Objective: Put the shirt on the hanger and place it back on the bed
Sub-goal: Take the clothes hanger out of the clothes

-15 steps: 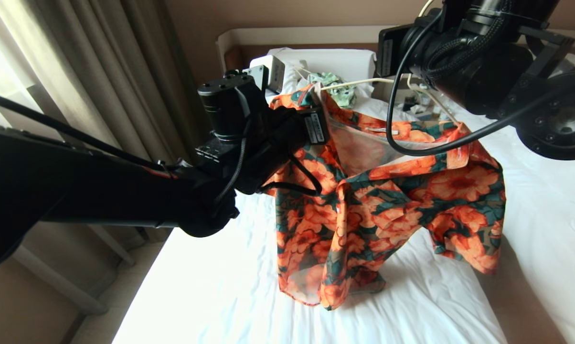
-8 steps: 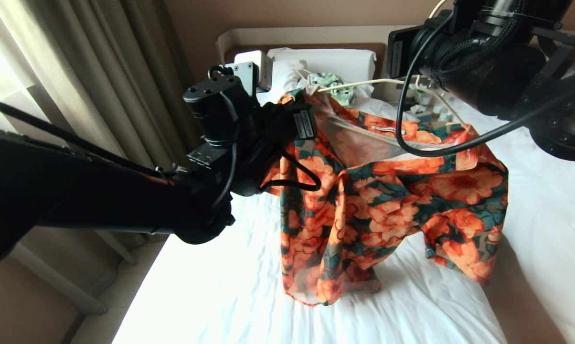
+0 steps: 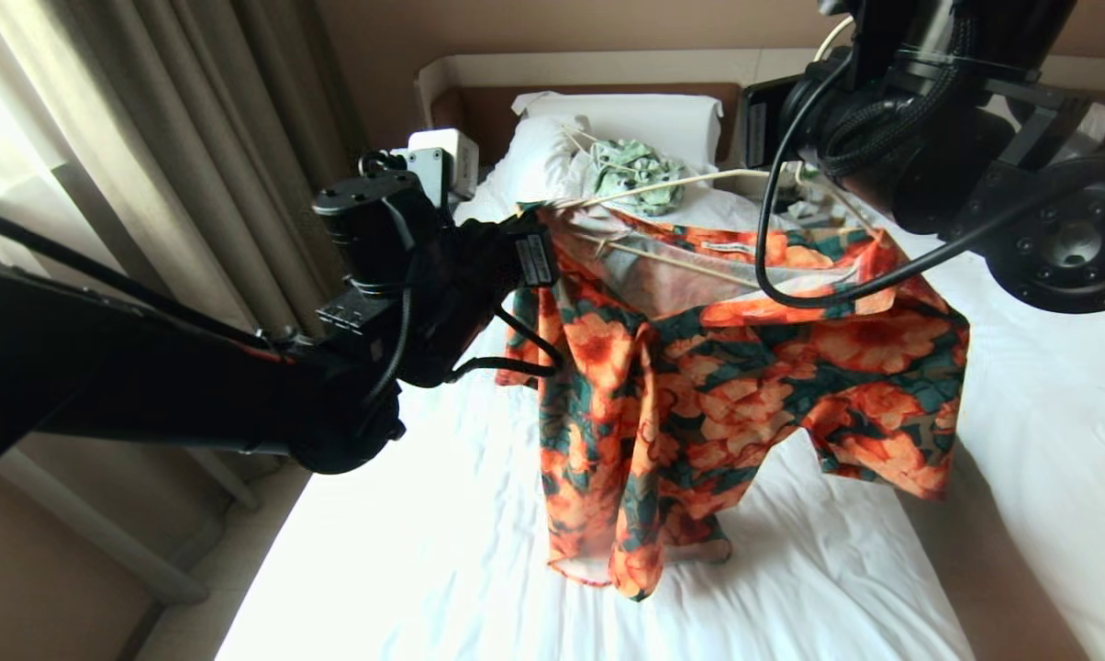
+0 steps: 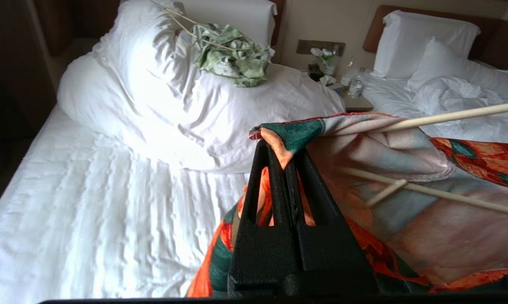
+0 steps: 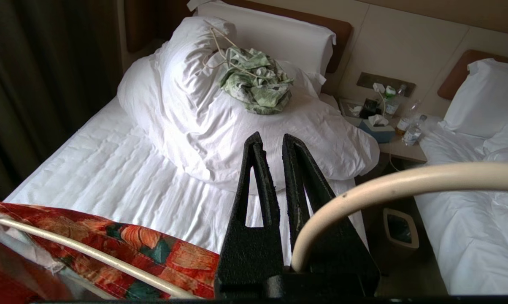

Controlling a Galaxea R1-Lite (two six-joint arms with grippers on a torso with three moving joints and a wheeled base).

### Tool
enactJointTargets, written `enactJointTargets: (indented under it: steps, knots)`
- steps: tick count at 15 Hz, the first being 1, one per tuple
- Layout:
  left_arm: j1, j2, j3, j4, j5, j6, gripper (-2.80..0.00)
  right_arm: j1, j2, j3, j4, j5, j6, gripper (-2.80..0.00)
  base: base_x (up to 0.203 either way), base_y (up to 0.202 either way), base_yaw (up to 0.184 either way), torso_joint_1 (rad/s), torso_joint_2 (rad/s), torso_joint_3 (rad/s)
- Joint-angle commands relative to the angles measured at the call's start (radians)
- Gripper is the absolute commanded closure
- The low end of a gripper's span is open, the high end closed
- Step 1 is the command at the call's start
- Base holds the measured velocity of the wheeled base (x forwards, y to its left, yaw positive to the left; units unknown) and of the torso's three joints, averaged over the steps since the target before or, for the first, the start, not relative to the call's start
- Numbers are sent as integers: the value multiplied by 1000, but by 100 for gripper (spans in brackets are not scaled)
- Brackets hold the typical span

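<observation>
- Since the earlier frame the left gripper (image 4: 284, 154) has swung toward the bed's curtain-side edge, dragging the shirt's shoulder with it.
- Its fingers are pressed together, pinching the shirt (image 3: 745, 376) at the collar edge.
- The right gripper (image 5: 271, 145) is closed on the hanger (image 5: 363, 190) by its hook.
- The shirt hangs above the middle of the bed (image 3: 406, 551), hem touching the sheet.
- A green-and-white garment (image 4: 231, 55) lies on the duvet (image 5: 203, 122) near the headboard.
</observation>
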Motion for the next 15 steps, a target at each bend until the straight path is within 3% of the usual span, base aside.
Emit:
enactJointTargets:
  steps: [1,10,15]
  knots:
    - [39,2,2,-8,1,6,0,8,12,2,-2,-3,-3,0,0,0,0,0,0,0]
    - [65,41,171,-19,-1,9,0,11,94,-6,-46,-3,-13,0,0,0,0,0,0,0]
    - [75,98,262,-149,1,22,0,22,212,-65,-124,-6,-37,0,0,0,0,0,0,0]
